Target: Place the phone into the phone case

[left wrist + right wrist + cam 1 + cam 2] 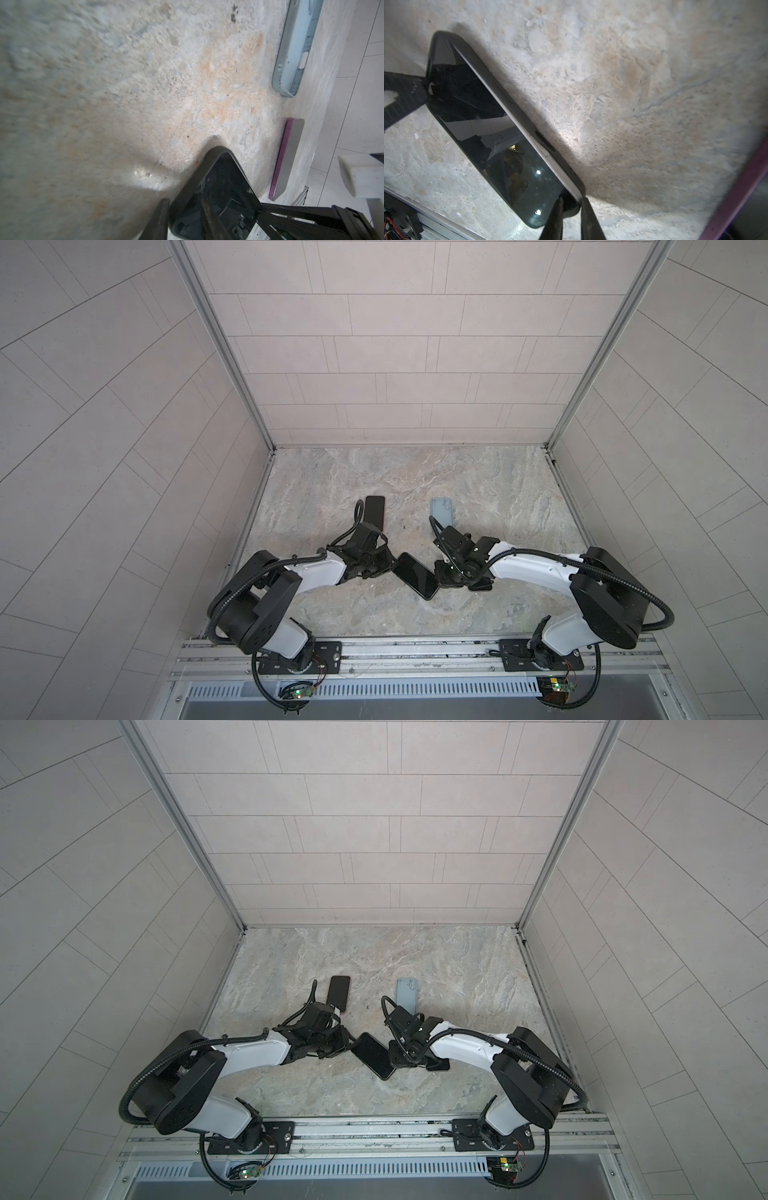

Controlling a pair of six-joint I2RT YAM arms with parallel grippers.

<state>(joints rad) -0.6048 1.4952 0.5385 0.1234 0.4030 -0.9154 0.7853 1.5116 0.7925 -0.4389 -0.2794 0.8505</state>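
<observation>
Dark-screened phone (415, 580) lying on the marbled table (415, 489), slanting from 10 to 4 o'clock near the middle of both top views, gripped between two arms; probably held this way to keep both ends steady while seating it in the black case (563, 166) wrapped round its back, one pale long edge sitting proud of the rim. Left gripper (185, 220) at the 10 o'clock end, narrowly parted, pinching the phone's corner, one finger over the glass, one outside the case's side wall; right gripper (572, 216) at the 4 o'clock end, nearly closed, nipping the opposite corner; unclear whether on case rim alone or on the phone as well. Pale-blue case (441, 512) at 12 o'clock, another dark phone at 11 and purple-edged phone (375, 510) partly under the right arm, all flat and untouched.
</observation>
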